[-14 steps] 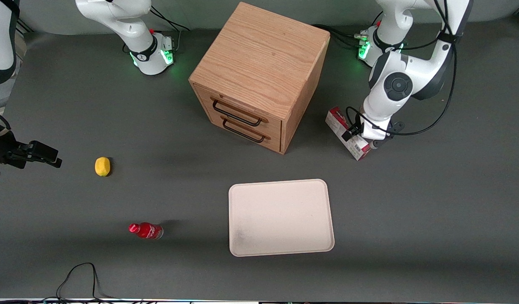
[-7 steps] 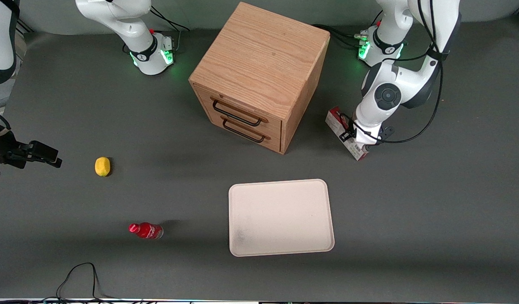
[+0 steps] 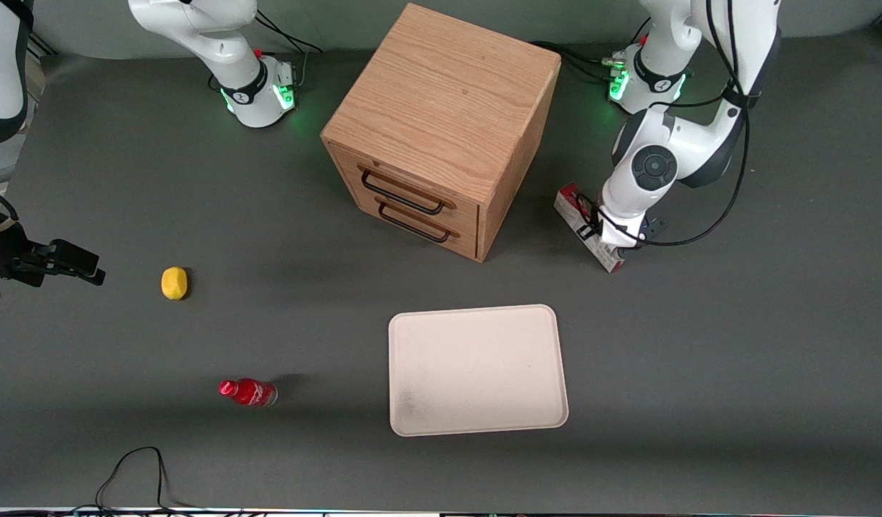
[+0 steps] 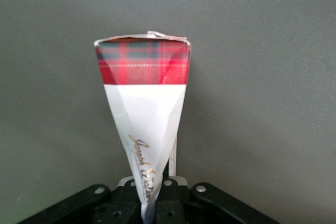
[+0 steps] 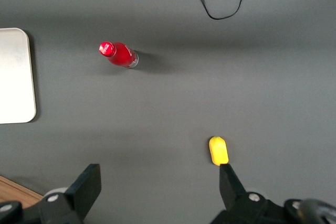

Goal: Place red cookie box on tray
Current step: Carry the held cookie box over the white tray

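The gripper (image 3: 613, 240) is at the right of the front frame, low over the worktop (image 3: 735, 359), beside the cabinet (image 3: 441, 129) toward the working arm's end. It sits on the box (image 3: 571, 208), a slim red-and-white carton lying on the worktop. In the wrist view the box (image 4: 144, 103) runs out from between the jaws, tartan end away from the camera, white panel with script nearer. The jaws press on both sides of the carton, pinching it.

The tray (image 3: 476, 370), cream-white, lies in the lower middle of the front frame, nearer the camera than the box and well apart from it.

Toward the parked arm's end are a lemon (image 3: 174, 282) at mid left and a small red bottle (image 3: 247, 392) at lower left, lying on its side.
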Robot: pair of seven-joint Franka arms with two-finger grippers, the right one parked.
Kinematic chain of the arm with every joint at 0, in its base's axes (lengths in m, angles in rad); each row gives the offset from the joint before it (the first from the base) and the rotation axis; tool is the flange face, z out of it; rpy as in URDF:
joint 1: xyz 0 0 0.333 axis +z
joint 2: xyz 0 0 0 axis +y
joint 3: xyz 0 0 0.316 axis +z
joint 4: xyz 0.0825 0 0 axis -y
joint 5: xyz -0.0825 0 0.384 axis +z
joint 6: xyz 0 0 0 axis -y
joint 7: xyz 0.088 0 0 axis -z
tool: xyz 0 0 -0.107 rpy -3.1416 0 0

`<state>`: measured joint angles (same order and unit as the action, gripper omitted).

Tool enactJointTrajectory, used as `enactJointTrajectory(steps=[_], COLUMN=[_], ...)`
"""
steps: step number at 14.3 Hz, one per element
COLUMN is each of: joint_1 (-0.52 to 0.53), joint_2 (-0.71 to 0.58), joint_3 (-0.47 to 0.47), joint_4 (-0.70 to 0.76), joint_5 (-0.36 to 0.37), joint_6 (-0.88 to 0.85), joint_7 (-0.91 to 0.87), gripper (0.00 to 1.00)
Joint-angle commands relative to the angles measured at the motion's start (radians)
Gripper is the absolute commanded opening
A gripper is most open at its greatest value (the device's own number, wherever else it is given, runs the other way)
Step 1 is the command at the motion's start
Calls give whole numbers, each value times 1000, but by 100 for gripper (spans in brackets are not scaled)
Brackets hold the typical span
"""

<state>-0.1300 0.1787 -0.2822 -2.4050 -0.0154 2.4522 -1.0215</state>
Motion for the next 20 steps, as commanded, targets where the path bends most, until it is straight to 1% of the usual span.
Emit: enactJointTrajectory(steps=[1, 3, 4, 7, 11, 13, 15, 17, 20], joint_1=[-10, -5, -5, -7, -39, -63, -92, -126, -163], joint_2=[-12, -9, -4, 68, 230, 332, 443, 542, 639], joint_3=[6, 17, 32, 48, 48, 48, 48, 49, 84], joint_4=[111, 196, 260, 537, 919, 1086, 1238, 1332, 1376], joint_5=[14, 20, 35, 103, 175, 180, 180, 181, 164], joint_6=[-110, -140, -174, -356, -534, -576, -607, -593, -537], joint_7=[47, 134, 182, 308, 475, 566, 593, 636, 617], gripper=[0, 0, 0, 0, 0, 0, 0, 0, 0])
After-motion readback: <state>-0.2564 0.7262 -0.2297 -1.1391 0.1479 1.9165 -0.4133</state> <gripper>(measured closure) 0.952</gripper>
